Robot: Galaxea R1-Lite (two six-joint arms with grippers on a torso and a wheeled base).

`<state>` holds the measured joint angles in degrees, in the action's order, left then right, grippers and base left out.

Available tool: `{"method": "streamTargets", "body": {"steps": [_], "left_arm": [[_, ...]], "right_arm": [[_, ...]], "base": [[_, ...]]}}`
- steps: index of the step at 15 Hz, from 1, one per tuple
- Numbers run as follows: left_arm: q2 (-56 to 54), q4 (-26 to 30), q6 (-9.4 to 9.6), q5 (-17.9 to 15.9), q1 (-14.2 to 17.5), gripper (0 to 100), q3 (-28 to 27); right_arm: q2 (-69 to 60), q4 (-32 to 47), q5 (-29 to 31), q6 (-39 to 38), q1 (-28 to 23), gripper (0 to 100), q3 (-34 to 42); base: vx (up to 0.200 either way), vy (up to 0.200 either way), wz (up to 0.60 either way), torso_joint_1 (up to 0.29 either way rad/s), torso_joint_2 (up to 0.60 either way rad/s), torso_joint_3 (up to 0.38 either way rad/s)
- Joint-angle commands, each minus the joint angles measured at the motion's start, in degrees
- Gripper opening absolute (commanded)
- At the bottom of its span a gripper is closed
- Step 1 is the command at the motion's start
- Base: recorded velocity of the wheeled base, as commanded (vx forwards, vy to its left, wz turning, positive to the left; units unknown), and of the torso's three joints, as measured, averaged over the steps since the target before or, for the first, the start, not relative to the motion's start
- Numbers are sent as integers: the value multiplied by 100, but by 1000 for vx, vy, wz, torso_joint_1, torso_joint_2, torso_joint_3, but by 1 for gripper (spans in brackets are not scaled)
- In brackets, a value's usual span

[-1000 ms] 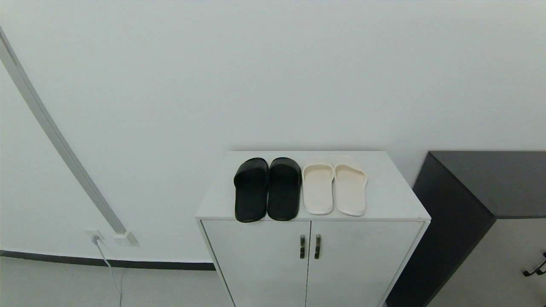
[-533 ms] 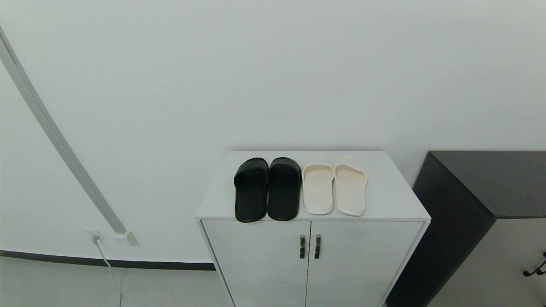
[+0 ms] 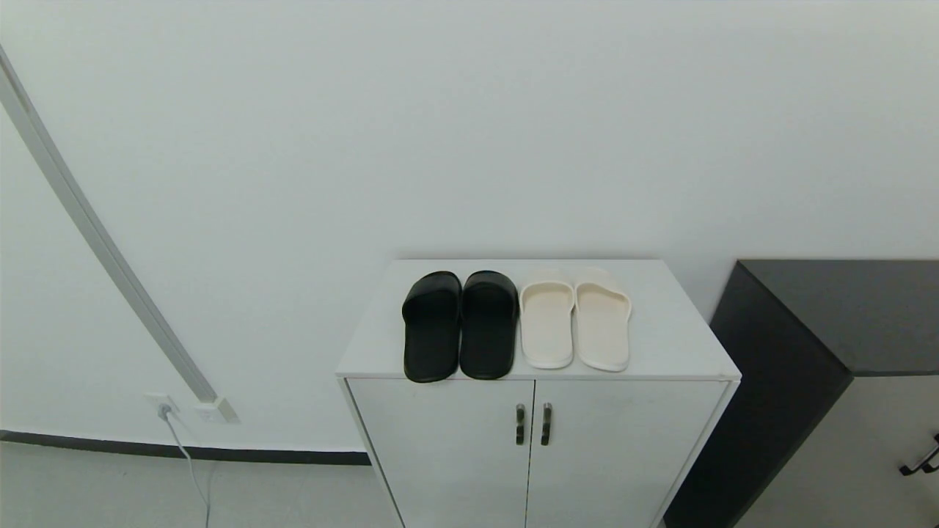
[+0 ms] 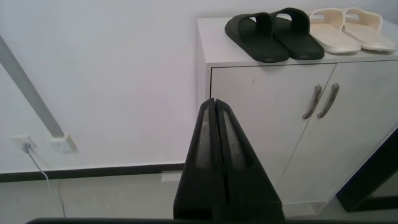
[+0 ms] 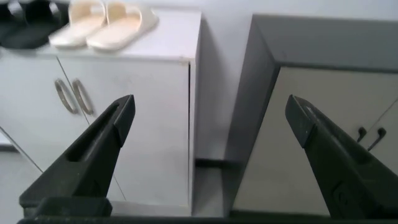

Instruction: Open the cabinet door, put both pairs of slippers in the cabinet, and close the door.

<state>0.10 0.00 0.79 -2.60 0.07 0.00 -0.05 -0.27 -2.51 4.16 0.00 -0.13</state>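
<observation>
— Nothing has moved since the earlier frames: slippers, doors and camera sit just as they did.

— So how far along is it?

— By my reading, at the very start. Both doors [image 3: 447, 455] of the white cabinet [image 3: 682, 330] are shut, their two handles [image 3: 520, 424] side by side at the centre seam. Opening, loading both pairs and closing are all left to do.

— Where are the slippers?

— On the cabinet top. The black pair [image 3: 484, 326] lies toward 9 o'clock and the cream pair [image 3: 546, 326] just beside it toward 3 o'clock, toes to 12 o'clock facing the wall. The black heels reach the front edge at 6 o'clock and look to hang slightly over it.

— And the arms?

— The left end effector [image 4: 213, 106] has its fingers pressed together, holding nothing, well short of the cabinet. The right end effector [image 5: 209, 106] is spread wide and empty, with the cabinet's corner ahead of it.

— How do the slippers look?

— Plain moulded slides, matte, each pair neatly parallel.
</observation>
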Motion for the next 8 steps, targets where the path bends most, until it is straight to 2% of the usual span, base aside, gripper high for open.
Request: {"method": "streamTargets", "body": {"steps": [1,2,3,5,8], "left_arm": [[-1,0,0,-4,1,0,0],[-1,0,9,-4,1,0,0],[-1,0,9,-4,1,0,0],[-1,0,9,-4,1,0,0],[-1,0,9,-4,1,0,0]], "right_arm": [[198,-140,-30,-337,53,100,-813],[620,71,-39,-758,105,100,-1709],[1165,581,-65,-785,114,100,-2263],[1780,800,-100,-310,141,100,-1850],[2677,-26,-347,-99,378,100,-1173]], "base": [[0,0,0,0,0,0],[0,0,0,0,0,0],[0,0,0,0,0,0],[0,0,0,0,0,0],[0,0,0,0,0,0]]}}
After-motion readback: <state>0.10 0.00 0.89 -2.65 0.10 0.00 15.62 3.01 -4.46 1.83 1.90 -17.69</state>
